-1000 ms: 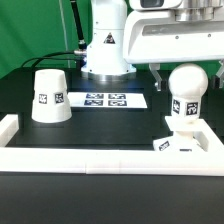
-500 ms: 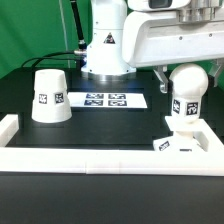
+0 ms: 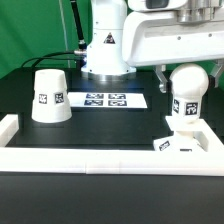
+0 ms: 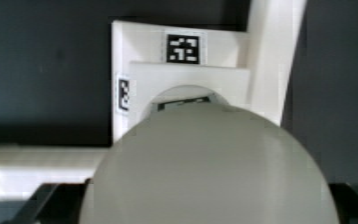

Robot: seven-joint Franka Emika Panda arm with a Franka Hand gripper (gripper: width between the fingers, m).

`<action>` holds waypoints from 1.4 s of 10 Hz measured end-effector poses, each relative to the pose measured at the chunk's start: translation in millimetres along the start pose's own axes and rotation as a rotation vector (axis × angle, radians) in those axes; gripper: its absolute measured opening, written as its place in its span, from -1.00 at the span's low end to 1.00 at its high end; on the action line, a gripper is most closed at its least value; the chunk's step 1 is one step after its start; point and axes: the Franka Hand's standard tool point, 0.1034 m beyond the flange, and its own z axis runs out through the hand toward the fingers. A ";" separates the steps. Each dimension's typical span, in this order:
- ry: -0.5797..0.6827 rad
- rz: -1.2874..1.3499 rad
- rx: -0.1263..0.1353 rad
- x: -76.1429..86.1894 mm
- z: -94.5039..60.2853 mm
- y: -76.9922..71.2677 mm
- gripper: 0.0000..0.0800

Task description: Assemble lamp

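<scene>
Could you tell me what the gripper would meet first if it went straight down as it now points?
Probably the bulb, upright on the base: the gripper has already closed on it, jaws to either side. Depth is unclear, so the jaws might slip past it.

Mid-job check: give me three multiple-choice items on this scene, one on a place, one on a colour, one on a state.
1. Where is the bulb? A) inside a box B) on the base C) on a shelf
2. What colour is the shade? A) red B) black C) white
3. How is the shade placed? A) standing, wide end down B) tipped on its side C) fitted over the bulb

Answers:
1 B: the bulb stands upright on the blocky base.
2 C: the shade is white with two black tags.
3 A: it stands alone at the exterior view's left, apart from the bulb.
</scene>
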 end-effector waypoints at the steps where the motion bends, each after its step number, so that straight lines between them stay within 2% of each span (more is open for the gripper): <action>1: 0.002 0.121 -0.002 0.2 -0.6 -1.0 0.44; 9: -0.009 0.942 0.014 -1.7 2.0 0.1 0.45; 11: -0.016 1.032 0.022 0.3 1.7 0.9 0.45; 12: -0.015 1.041 0.023 0.2 1.9 -0.2 0.59; 13: -0.015 1.028 0.023 0.2 1.9 -0.7 0.59; 14: -0.014 0.984 0.023 0.2 1.9 -0.7 0.72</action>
